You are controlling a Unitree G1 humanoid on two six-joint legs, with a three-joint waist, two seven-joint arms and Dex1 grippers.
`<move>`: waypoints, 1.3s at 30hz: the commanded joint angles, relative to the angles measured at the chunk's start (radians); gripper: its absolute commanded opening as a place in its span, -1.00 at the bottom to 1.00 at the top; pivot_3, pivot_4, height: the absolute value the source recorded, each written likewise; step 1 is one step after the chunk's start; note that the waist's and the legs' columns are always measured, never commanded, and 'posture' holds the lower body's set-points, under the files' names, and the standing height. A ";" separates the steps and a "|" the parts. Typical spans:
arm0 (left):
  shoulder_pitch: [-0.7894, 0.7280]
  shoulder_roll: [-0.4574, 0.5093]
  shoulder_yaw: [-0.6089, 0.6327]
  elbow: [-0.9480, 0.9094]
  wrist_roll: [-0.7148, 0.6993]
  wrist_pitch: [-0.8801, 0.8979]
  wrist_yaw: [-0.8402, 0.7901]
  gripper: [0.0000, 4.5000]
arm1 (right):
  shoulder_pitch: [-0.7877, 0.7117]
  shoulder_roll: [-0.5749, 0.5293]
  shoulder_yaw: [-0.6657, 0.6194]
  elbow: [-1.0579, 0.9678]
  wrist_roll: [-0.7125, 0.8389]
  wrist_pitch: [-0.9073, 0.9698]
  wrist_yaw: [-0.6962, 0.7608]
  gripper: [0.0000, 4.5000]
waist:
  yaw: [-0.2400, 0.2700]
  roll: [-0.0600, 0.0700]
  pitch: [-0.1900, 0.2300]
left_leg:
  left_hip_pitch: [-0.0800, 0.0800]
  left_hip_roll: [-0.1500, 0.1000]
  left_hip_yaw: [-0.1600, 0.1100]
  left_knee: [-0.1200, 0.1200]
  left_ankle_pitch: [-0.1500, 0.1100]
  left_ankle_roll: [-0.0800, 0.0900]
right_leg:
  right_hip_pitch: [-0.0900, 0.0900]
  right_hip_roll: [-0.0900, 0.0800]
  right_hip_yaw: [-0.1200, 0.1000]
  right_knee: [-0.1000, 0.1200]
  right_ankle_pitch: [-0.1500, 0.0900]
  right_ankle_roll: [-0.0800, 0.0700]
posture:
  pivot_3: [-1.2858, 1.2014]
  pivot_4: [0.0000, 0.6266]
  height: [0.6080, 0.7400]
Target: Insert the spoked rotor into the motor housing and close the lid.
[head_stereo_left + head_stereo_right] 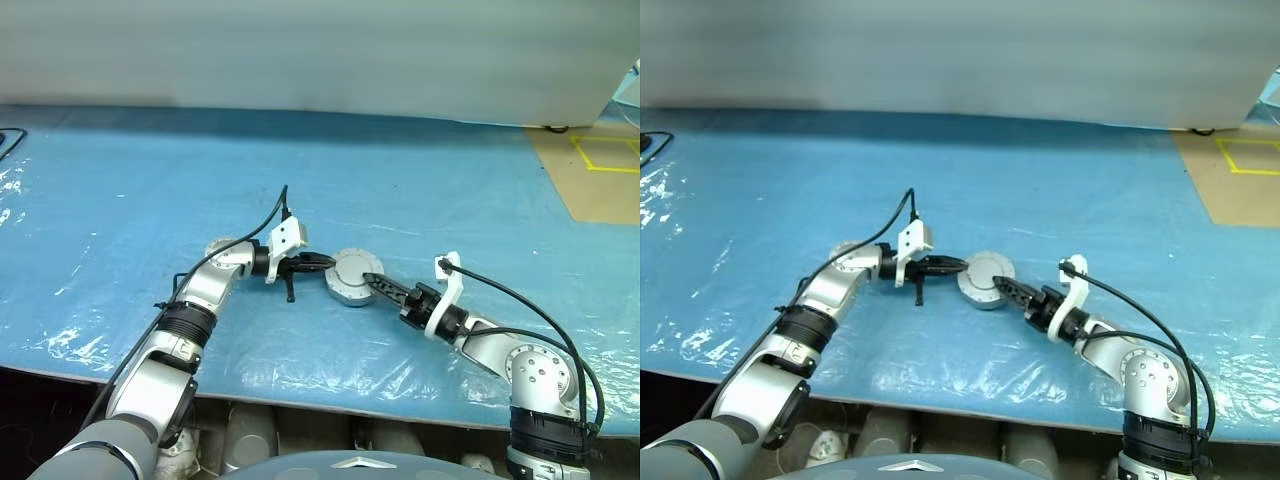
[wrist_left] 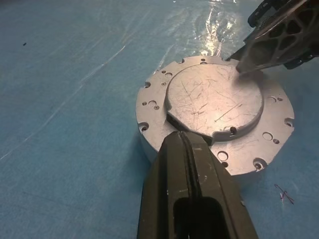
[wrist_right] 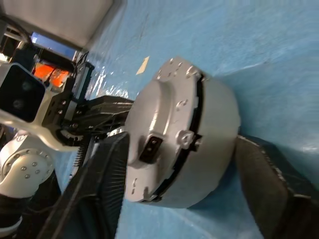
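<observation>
The motor housing (image 1: 350, 276) is a round silver body held above the blue sheet between both grippers. The lid (image 2: 214, 99) sits on top of it as a scratched raised disc; a dark seam runs between lid (image 3: 164, 109) and housing (image 3: 212, 134). The spoked rotor is hidden. My left gripper (image 1: 328, 262) is shut, and its tip (image 2: 182, 135) rests on the lid's edge. My right gripper (image 1: 373, 284) comes in from the opposite side. One of its fingers (image 2: 264, 47) lies on the lid's top, the other finger (image 3: 264, 184) against the housing's underside.
The blue sheet (image 1: 150, 200) covers the table out to its front edge, near my arms. A brown board with yellow tape (image 1: 600, 170) lies at the far right. A black cable (image 1: 8, 140) shows at the far left, and a pale wall closes the back.
</observation>
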 commanded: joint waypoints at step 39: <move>-0.122 -0.128 0.329 0.138 -0.244 0.282 0.271 -1.00 | -0.059 0.084 -0.162 0.096 0.527 -0.070 -0.193 -0.51 | -0.005 0.002 0.001 | -0.007 0.000 0.000 -0.001 0.000 -0.001 | -0.008 0.002 -0.001 0.001 -0.002 -0.001 | 0.03 -0.52 1.00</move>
